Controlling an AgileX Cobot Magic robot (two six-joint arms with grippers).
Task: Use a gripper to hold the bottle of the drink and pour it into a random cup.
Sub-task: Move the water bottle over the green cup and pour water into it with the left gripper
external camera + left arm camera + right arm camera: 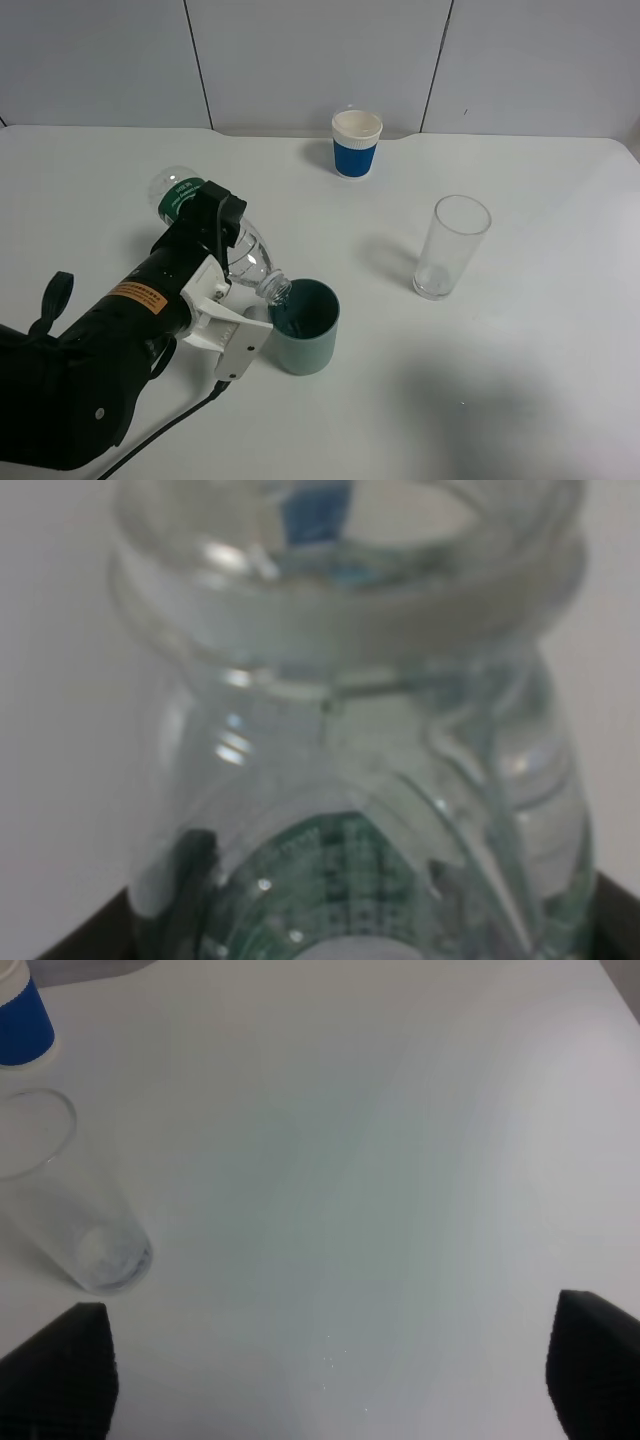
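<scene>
Clamping the tilted bottle of the drink (252, 262), my left gripper (215, 228) holds its mouth over the teal cup (306, 346). Paper cup (357, 146) and tall glass (452, 248) stand clear. My right gripper (325, 1365) hangs spread. I can't make out any liquid.

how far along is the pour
Done: the left pincer grips the bottle, tipped with its mouth over the rim of the teal cup. In hand: the pour itself, though no stream is visible. Left: finish, then stand the bottle upright. The right pincer hangs open and idle.
</scene>
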